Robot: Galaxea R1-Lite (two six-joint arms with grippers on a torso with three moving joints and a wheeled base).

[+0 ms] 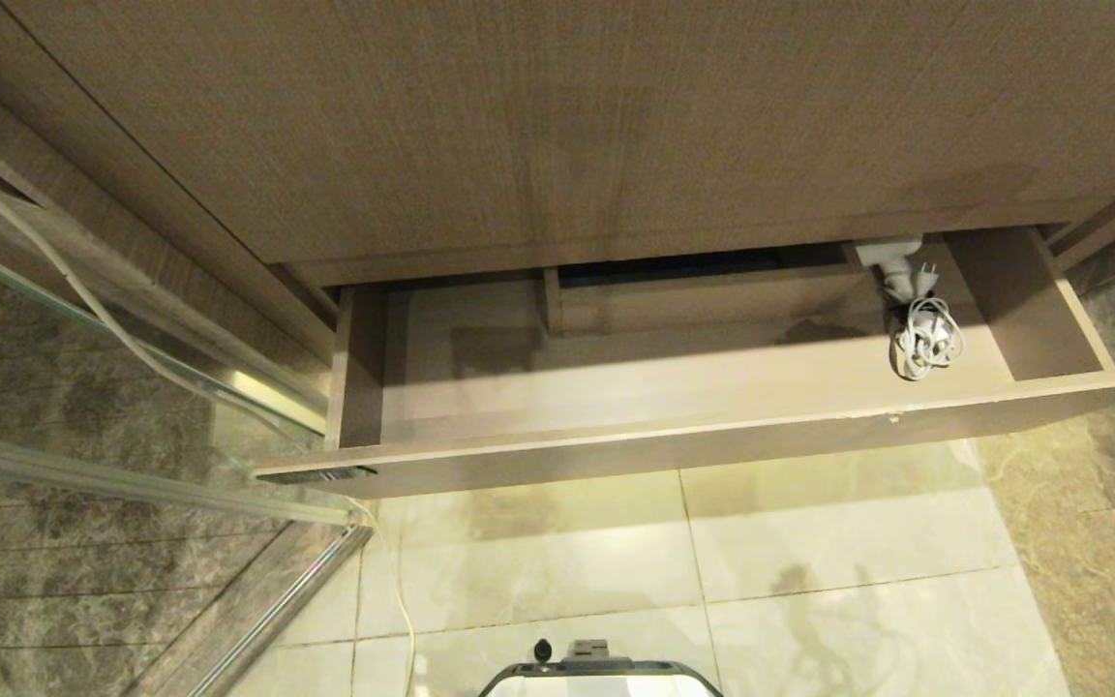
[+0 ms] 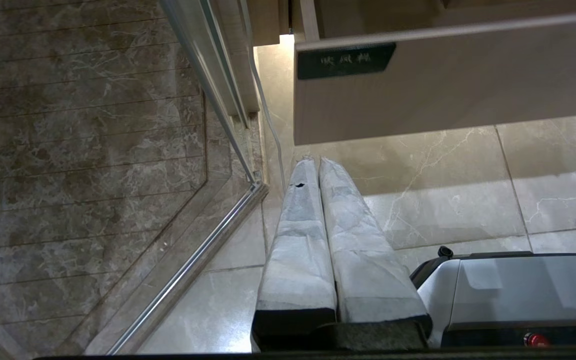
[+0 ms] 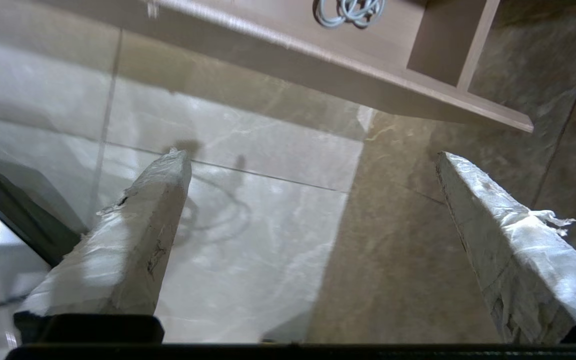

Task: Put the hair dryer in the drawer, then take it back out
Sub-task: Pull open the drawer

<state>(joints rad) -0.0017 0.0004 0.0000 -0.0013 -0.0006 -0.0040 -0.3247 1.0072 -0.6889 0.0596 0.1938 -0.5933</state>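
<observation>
While pulled out beneath the vanity panel [image 1: 616, 126], drawer [image 1: 674, 445] stood open over the tiled floor [image 1: 809, 542]. Hair dryer [image 1: 891, 259] lay at the drawer's back right, mostly hidden under the panel, coiled white cord [image 1: 925, 339] just in front. Right pincer [image 3: 313, 165] hovered empty, fingers wide apart, outside the drawer front. Left pincer [image 2: 318, 162] parked, fingers pressed together.

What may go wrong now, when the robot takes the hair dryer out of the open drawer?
1. The hair dryer lies partly hidden under the counter, so the open right gripper, now over the floor, may grab badly.
2. Its coiled cord may snag on the drawer front while lifting.
</observation>
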